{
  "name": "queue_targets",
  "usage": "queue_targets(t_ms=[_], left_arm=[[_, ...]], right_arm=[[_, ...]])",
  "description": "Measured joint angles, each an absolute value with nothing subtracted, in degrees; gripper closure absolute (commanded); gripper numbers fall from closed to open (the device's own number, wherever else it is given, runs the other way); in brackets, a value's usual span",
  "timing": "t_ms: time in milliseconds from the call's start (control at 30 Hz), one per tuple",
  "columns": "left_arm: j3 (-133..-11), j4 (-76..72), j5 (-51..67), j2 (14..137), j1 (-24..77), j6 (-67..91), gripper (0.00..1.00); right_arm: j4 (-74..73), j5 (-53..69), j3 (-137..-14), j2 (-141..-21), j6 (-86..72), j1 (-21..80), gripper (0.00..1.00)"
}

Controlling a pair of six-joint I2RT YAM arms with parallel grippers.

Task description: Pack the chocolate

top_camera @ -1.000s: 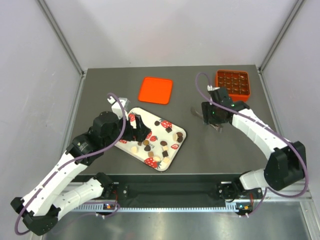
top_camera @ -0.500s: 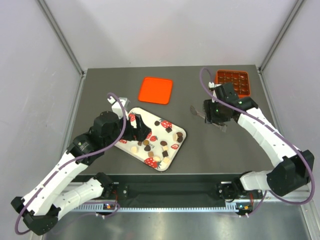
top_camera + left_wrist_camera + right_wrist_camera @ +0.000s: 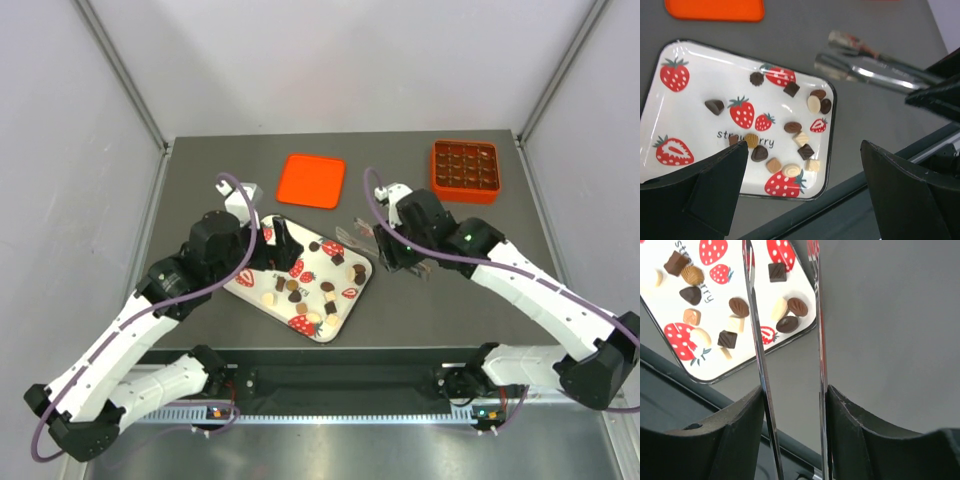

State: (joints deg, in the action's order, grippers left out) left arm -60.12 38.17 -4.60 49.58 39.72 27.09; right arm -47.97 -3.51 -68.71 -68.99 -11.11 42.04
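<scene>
chocolate (image 3: 792, 127): small dark, tan, cream bits, loose on tray (image 3: 690, 65)
left gripper (image 3: 804, 149): fingers spread
right gripper (image 3: 794, 392): clamped on tongs (image 3: 754, 315)

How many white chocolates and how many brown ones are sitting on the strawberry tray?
White chocolates: 5, one of them hidden from the left wrist camera
Brown chocolates: 11
Total on the tray: 16

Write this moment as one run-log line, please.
left pincer: open over tray | right pincer: holds tongs, tips near tray | chocolates: on tray
</scene>
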Motion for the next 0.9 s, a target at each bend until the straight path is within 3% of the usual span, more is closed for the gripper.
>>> queue_targets(t_ms=[433,900], left_arm=[[-61.5,36.8,-8.1,47.9,39.7,28.4,0.02],[-61.2,36.8,-9.0,46.6,39.7,29.8,0.02]], right_arm=[[-46.4,-11.8,-60.8,-68.4,-15.7,55.2,0.55],[-46.6,-15.4,-57.5,-70.0,-20.9,56.9,0.59]])
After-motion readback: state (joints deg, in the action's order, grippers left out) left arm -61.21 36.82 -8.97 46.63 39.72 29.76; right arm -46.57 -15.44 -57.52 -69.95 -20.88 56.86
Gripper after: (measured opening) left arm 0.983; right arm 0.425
